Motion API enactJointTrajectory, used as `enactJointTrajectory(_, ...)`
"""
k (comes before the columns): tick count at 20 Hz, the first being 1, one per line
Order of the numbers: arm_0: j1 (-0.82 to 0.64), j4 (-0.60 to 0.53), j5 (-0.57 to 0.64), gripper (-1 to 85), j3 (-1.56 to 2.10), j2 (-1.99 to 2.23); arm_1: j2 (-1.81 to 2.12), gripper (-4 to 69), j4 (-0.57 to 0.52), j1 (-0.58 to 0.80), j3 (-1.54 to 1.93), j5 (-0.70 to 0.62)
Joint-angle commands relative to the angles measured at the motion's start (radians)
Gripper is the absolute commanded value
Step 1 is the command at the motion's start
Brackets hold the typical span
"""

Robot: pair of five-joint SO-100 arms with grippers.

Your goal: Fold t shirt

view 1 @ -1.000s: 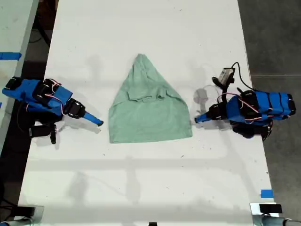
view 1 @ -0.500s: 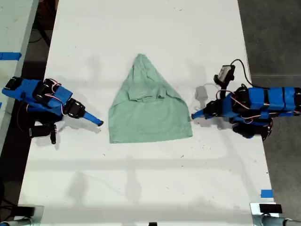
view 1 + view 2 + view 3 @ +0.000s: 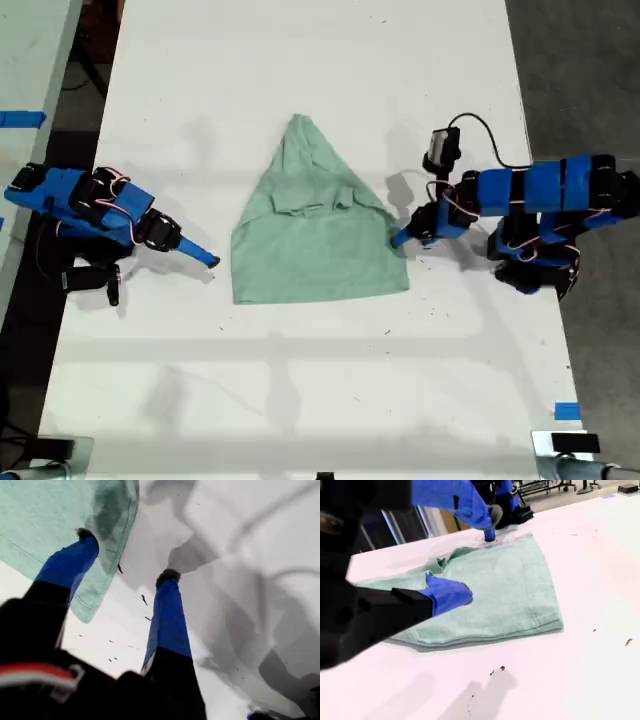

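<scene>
– Where is the t shirt [image 3: 315, 250] found?

– It is laid flat near the middle of the white tabletop [image 3: 300, 380], wrinkled, with its narrow end pointed toward the exterior view's top and its wide hem toward the bottom.

– And the first hand [image 3: 397, 240]?

– It is seen at the shirt's edge on the exterior view's right, low over the tabletop. In the first wrist view the first hand [image 3: 126, 554] is shown with its jaws apart. One finger is placed over the green cloth [image 3: 45, 515] and the other over bare tabletop just beside the hem. No cloth is pinched between them.

– What of the second hand [image 3: 210, 260]?

– It is kept off the shirt on the exterior view's left, with a strip of bare tabletop between its tip and the cloth. In the second wrist view the second hand [image 3: 479, 552] is seen with its jaws apart and nothing held, and the shirt [image 3: 505, 585] is spread beyond them.
</scene>
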Motion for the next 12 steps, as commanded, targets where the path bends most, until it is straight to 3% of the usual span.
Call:
enactJointTrajectory(1,0.005,-0.009,0.008,19.8,0.041,0.009,-0.118,25.3,-0.041,-0.025,-0.132,-0.021)
enactJointTrajectory(3,0.005,-0.009,0.008,19.8,0.041,0.009,-0.212,23.7,-0.064,-0.044,-0.187,-0.020)
enactJointTrajectory(4,0.005,-0.009,0.008,19.8,0.041,0.009,-0.255,18.7,-0.077,-0.054,-0.210,-0.020)
enactJointTrajectory(5,0.005,-0.009,0.008,19.8,0.041,0.009,-0.296,2.6,-0.078,-0.058,-0.236,-0.020)
enactJointTrajectory(8,0.005,-0.009,0.008,19.7,0.041,0.009,-0.351,1.7,-0.043,-0.064,-0.288,-0.018)
enactJointTrajectory(12,0.005,-0.009,0.008,19.7,0.041,0.009,-0.354,1.7,0.126,-0.066,-0.459,-0.018)
